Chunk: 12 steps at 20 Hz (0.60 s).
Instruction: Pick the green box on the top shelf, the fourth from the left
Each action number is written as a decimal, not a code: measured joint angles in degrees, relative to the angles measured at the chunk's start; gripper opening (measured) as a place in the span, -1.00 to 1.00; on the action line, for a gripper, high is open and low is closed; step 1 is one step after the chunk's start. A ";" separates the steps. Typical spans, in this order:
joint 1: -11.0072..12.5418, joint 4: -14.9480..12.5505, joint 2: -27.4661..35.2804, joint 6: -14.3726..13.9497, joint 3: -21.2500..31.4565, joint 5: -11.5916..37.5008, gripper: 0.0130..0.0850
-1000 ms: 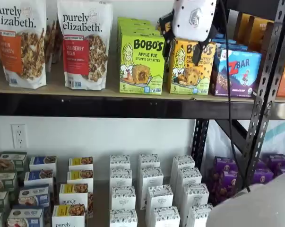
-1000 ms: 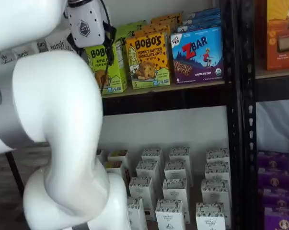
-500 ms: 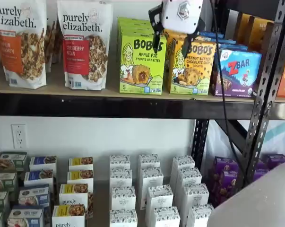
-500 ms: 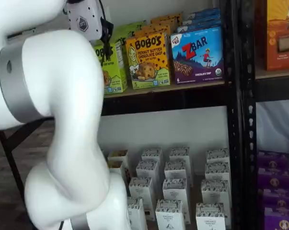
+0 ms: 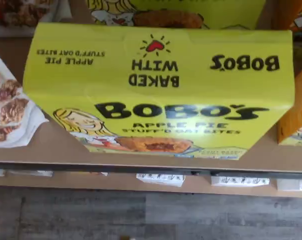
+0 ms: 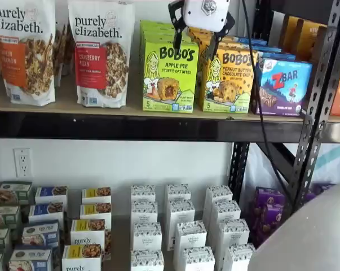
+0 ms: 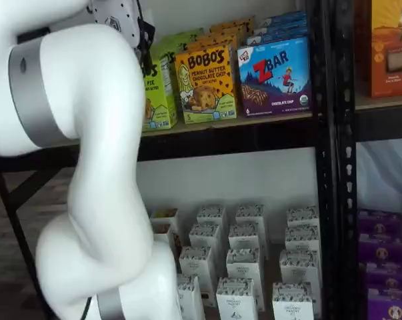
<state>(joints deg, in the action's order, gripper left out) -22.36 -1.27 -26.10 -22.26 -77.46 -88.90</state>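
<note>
Here the gripper (image 6: 195, 38), fingers spread apart, hangs just above the green box (image 6: 169, 76); drifting sideways could catch the yellow box (image 6: 229, 80) close beside it.

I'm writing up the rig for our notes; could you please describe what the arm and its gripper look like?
The gripper has a white, rounded body bearing a small dark hexagonal logo, with two black fingers below it. A thin black cable hangs beside it. The arm is made of thick, glossy white rounded segments, with a grey metallic band at a joint.
</note>
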 joint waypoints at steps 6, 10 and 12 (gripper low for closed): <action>0.33 -0.01 1.97 0.31 -1.30 1.09 1.00; 0.64 -0.45 2.93 0.61 -2.17 1.58 1.00; 0.84 -0.59 3.13 0.83 -2.32 2.20 1.00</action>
<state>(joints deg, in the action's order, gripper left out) -21.52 -1.87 -22.97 -21.43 -79.78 -86.69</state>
